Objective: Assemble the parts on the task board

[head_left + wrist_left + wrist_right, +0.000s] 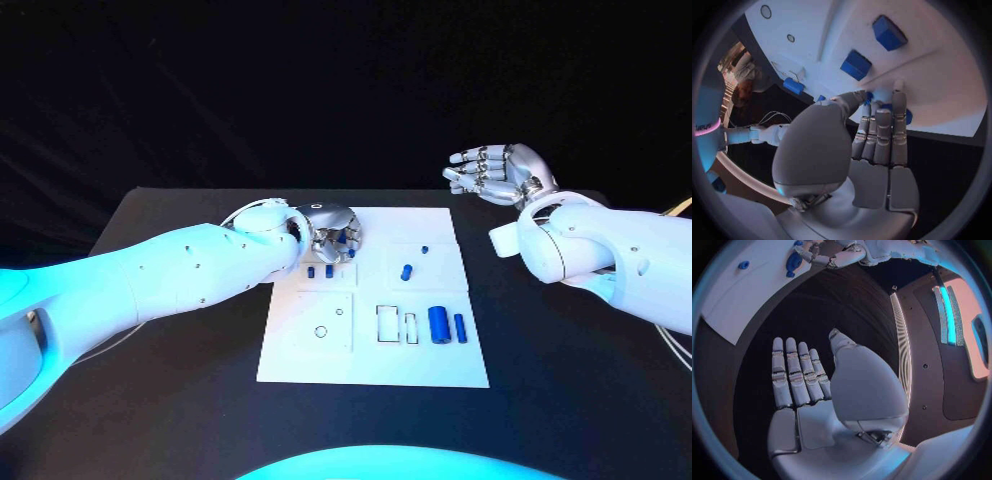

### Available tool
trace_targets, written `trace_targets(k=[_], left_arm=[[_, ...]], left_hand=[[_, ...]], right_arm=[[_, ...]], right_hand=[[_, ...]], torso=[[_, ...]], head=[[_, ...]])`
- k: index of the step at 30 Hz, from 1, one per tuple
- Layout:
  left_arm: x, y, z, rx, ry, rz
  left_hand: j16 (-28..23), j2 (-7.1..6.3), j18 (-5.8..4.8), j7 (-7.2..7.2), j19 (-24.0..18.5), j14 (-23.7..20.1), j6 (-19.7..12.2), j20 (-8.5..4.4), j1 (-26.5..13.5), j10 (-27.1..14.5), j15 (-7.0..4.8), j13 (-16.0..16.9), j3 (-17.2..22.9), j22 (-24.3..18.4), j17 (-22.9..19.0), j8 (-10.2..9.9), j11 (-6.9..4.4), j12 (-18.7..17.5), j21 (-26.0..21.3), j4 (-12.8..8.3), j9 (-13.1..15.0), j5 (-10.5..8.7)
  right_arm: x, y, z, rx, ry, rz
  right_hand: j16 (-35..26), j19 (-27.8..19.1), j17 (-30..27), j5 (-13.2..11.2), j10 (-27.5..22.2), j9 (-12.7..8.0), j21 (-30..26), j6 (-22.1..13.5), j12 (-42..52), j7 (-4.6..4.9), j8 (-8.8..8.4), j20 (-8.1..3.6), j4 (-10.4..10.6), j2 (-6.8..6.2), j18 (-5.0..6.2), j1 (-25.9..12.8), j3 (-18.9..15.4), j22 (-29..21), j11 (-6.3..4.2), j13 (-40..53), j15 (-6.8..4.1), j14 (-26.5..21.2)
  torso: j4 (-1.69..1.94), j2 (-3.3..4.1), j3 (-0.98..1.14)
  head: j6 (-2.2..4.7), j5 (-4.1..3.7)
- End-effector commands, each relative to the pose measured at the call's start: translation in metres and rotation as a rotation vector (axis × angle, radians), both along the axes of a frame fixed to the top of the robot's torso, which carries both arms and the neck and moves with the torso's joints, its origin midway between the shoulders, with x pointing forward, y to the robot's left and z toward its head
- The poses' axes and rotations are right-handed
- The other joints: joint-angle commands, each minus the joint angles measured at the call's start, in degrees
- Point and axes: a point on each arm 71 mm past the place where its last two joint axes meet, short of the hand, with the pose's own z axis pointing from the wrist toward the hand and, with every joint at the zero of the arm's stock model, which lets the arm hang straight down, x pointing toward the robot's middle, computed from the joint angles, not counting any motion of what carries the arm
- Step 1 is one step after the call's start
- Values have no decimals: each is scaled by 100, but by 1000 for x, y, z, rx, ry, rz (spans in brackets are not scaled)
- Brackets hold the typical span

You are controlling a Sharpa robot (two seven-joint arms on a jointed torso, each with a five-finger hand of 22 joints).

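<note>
- Task board, white, lies flat in the middle of the black surface; all places below are given relative to this board.
- Near half of the board: two small ring outlines on its left side; beside them toward the right, two empty rectangular slots.
- Just right of the slots, two blue cylinders lie side by side, one thick and one thin.
- Mid-board, right of centre: a short blue part lies tilted, with a tiny blue piece just beyond it.
- Far left corner of the board: two blue blocks stand close together. In the left wrist view they show as square blue blocks on the white plate.
- Left robot hand is over that far left corner, fingers held together and extended down onto the board, tips at another small blue part. Cannot tell whether it is grasped or only touched.
- Right robot hand is raised off the board, beyond its far right corner, released: fingers apart and holding nothing.
</note>
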Motion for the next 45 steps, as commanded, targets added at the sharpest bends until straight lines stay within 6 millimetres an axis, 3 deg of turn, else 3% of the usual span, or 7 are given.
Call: trace_targets(k=[1,19,39,45], left_arm=[[-1,-3,-1,0,4,-9],[-2,-3,-7,23,41,-7],[-1,-4,-10,48,61,-3],[-1,-4,-9,37,49,-6]], left_hand=[[174,94,65,12,-18,103,70,-2,-34,129,-5,-69,106,92,159,-142,-36,-76,129,-54,-55,-26],[412,130,21,-8,119,288,160,-19,-76,316,-33,-118,175,392,383,-200,-74,-128,395,-117,-107,-36],[731,286,-53,-45,357,623,388,-78,0,647,-113,-146,289,882,724,-251,-161,-206,832,-339,-149,-44],[897,350,-111,-77,561,865,537,-106,-9,905,-167,-127,302,1200,1004,-274,-228,-231,1088,-439,-152,-51]], right_arm=[[0,2,0,0,-2,7],[-1,3,0,0,-2,12],[-1,3,0,0,-2,13],[-1,3,0,0,-3,14]], right_hand=[[-108,-79,-48,39,111,-36,-23,50,-62,337,-106,-16,-42,159,81,-49,-197,-32,-14,-51,4,1],[-108,-79,-48,39,111,-36,-23,50,-62,337,-106,-16,-42,159,81,-49,-197,-32,-14,-51,4,1],[-108,-79,-48,39,111,-36,-23,50,-62,337,-106,-16,-42,159,81,-49,-197,-32,-14,-51,4,1],[-114,-73,-70,38,120,-42,-21,64,-73,336,-119,-16,-44,170,81,-53,-200,-61,-16,-51,2,12]], torso=[[-3,5,0],[0,-8,3],[5,-11,0],[4,-13,1]], head=[[-11,-7],[-60,-10],[-61,-33],[-61,-27]])
